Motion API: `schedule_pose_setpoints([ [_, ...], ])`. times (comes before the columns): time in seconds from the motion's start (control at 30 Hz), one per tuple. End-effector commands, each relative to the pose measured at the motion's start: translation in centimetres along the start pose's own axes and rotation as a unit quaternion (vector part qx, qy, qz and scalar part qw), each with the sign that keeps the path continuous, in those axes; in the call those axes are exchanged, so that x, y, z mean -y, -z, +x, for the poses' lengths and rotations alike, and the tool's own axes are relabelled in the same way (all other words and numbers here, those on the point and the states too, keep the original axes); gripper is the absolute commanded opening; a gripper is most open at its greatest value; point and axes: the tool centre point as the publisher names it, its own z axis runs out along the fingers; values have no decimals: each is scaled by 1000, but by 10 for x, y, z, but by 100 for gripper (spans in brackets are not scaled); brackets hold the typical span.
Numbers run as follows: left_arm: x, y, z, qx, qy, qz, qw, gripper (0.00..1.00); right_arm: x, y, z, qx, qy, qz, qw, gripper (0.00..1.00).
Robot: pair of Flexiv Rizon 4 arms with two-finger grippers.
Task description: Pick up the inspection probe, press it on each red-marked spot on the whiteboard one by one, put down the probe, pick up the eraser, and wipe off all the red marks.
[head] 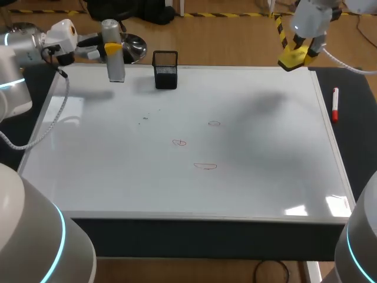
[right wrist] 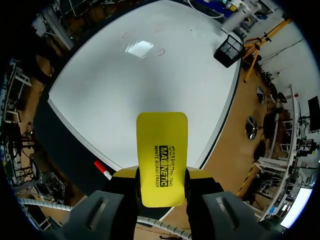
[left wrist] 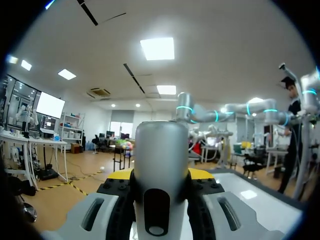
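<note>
**Probe and eraser both in hand above a marked whiteboard**

From the head view, the left arm comes in from the side, and the left fingers (head: 113,48) are clamped on the silver inspection probe (head: 113,62). The probe is held upright at the far left corner of the whiteboard (head: 118,177). Its lower end is clear of the board. Just beside it, on the far edge, stands a black mesh pen holder (head: 165,69). Three faint red marks (head: 179,142) sit near the middle of the board, well apart from both arms. At the far right corner, the right fingers (head: 301,53) grip the yellow eraser (head: 290,61) above the board's edge. A red marker (head: 334,104) lies on the dark table (head: 353,135) beside the board's right rim.

In the left wrist view, the probe (left wrist: 161,150) fills the space between the yellow tips. One finger presses on each side of its rounded body, and a strip of whiteboard (left wrist: 250,200) shows beyond.

In the right wrist view, the eraser (right wrist: 161,150) stands out ahead of the fingers, pinched on both long sides. It is well above the whiteboard (right wrist: 125,95). The red marks (right wrist: 160,51) lie far ahead, the pen holder (right wrist: 229,50) is at the far corner, and the marker (right wrist: 102,169) is just beside the fingers.
</note>
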Motion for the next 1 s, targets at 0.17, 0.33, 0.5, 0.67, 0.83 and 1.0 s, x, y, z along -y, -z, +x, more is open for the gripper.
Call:
schedule_pose_setpoints([
  [0.17, -8, -27, 61, -34, -11, 31, 999, 0, 0, 1, 0, -1, 1, 1, 1000, 0],
  [0.33, -12, -49, 100, -73, -5, 46, 996, 0, 0, 1, 0, -1, 1, 1, 1000, 0],
  [0.5, -15, -64, 132, -96, 1, 60, 994, 0, 0, 1, 0, -1, 1, 1, 1000, 0],
  [0.67, -16, -79, 159, -116, 13, 69, 991, 0, 0, 1, 0, -1, 1, 1, 1000, 0],
  [0.83, -27, -94, 183, -141, 34, 69, 987, 0, 0, 1, 0, -1, 1, 1, 1000, 0],
  [1.0, -46, -115, 201, -170, 51, 55, 983, 0, 0, 1, 0, -1, 1, 1, 1000, 0],
])
